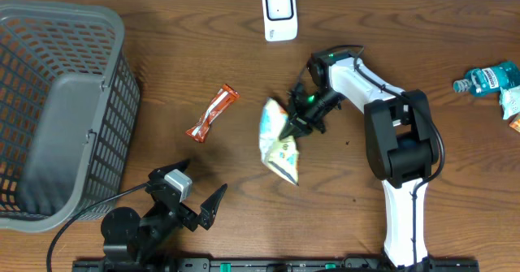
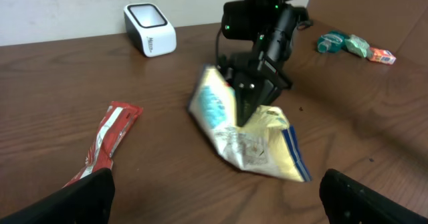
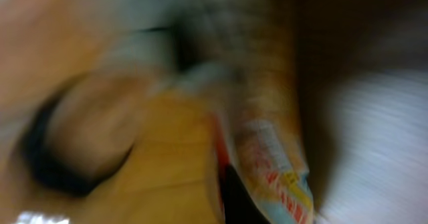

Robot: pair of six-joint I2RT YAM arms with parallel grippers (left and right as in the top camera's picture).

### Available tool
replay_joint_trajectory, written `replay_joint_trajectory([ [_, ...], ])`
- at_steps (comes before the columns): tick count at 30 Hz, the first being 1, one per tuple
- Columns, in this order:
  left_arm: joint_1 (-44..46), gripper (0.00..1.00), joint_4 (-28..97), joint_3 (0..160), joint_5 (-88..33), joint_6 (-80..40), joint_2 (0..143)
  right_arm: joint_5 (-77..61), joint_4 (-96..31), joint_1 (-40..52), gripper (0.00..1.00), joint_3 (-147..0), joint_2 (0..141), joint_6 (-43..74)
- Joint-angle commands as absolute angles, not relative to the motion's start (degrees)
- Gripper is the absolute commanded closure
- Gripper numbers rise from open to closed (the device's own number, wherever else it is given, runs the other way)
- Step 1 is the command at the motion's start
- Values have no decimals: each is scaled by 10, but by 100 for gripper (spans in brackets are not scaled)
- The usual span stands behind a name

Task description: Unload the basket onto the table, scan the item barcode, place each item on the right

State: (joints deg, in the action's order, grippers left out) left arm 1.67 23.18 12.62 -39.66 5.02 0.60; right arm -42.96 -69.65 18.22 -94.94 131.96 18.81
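Note:
The item, a white, yellow and blue snack bag [image 1: 278, 142], is in the middle of the table with its lower end near the wood. My right gripper [image 1: 296, 124] is shut on the bag's upper edge. In the left wrist view the bag [image 2: 257, 140] hangs tilted from the right gripper [image 2: 245, 103], its printed back facing this camera. The right wrist view is heavily blurred and shows only the bag [image 3: 274, 157] very close. The white barcode scanner [image 1: 279, 13] stands at the table's far edge, apart from the bag. My left gripper [image 1: 193, 195] is open near the front edge, holding nothing.
A red snack bar [image 1: 212, 113] lies left of the bag. A grey mesh basket [image 1: 97, 101] fills the left side. A blue bottle [image 1: 488, 79] and small packets lie at the far right edge.

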Motion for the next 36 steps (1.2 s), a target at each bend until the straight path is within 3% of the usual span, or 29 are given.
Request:
replay_joint_trajectory([
  [1,18,2,232,126,-396,60,3,-128,-719,177,99,-981,1325,317],
  [11,18,2,232,126,-396,60,3,8,-851,199,99,-1133,1279,339],
  [21,18,2,232,126,-396,60,3,252,-885,310,99,-1180,1268,461],
  [22,18,2,232,126,-396,60,3,251,-879,323,91,-1180,1268,462],
  [24,18,2,232,126,-396,60,3,249,-865,344,57,-1180,1268,462],
  [25,18,2,232,126,-396,60,3,249,-861,352,52,-1180,1268,462],
  [30,18,2,232,126,-396,60,3,212,-876,357,46,-1198,1264,462],
  [36,18,2,232,126,-396,60,3,185,-935,267,55,-1202,1212,462],
])
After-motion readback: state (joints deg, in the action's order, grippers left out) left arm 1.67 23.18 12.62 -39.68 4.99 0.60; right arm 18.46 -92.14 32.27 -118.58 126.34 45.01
